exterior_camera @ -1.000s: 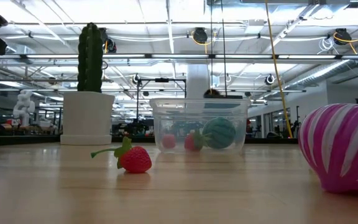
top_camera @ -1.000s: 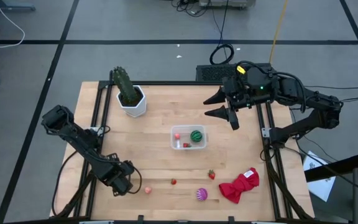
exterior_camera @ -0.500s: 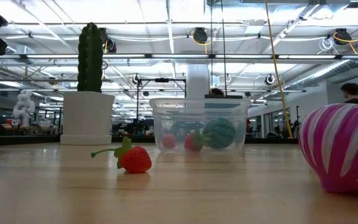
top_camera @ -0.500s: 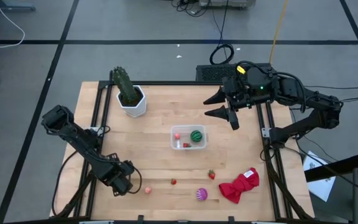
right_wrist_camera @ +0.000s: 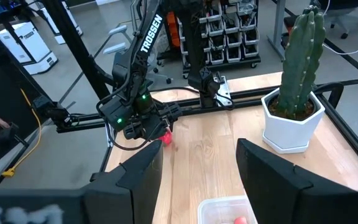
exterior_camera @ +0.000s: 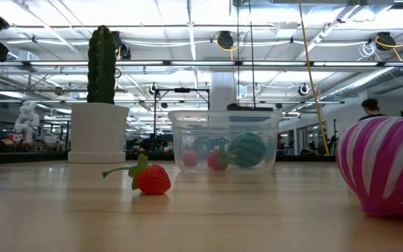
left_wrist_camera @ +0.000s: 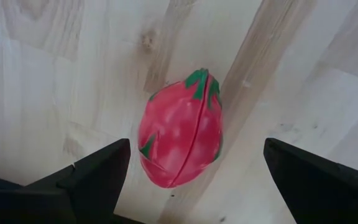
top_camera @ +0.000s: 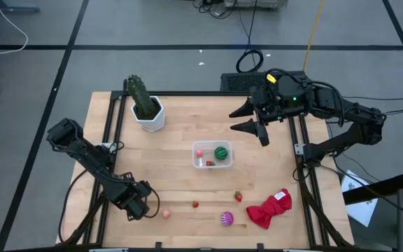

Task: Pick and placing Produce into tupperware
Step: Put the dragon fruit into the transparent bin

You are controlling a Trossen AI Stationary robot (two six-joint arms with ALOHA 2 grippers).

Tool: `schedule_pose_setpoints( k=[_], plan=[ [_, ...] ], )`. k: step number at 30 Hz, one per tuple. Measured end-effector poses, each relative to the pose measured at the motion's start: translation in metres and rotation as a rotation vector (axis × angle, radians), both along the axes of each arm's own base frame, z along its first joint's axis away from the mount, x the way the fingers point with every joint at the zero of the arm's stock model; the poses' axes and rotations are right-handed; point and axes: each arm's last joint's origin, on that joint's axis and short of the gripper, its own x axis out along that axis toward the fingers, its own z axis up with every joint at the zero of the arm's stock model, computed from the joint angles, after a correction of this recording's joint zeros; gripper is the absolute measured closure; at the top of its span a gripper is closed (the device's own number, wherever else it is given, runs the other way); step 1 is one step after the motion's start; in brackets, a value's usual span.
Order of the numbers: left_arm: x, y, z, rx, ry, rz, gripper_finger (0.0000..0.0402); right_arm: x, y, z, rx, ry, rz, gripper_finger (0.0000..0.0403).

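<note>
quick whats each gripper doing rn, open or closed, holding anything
Left gripper: open, fingers either side of the pink fruit on the table, not gripping it.
Right gripper: open, holding nothing, raised at the far right.

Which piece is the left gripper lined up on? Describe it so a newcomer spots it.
On the light wooden table, go to the near left corner, where the left gripper hangs open. Right beside it lies a small pink-red toy fruit with green leaf tips, paler and pinker than the tiny red strawberry farther along.
</note>
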Motion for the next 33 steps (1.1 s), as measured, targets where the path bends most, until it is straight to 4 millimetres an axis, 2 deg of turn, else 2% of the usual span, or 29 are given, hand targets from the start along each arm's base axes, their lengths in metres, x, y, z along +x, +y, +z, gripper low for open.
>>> schedule_pose_setpoints(
  k=[14,33],
  plan=[
    [0.0,0.0,0.0,0.0,-0.004,-0.03,0.0025,0.0,0.0,0.0,0.0,0.0,0.0,0.0206],
    [-0.005,0.005,-0.011,0.013,0.011,-0.003,0.0025,0.001,0.0,0.003,-0.002,-0.033,0.0,0.0206]
  ],
)
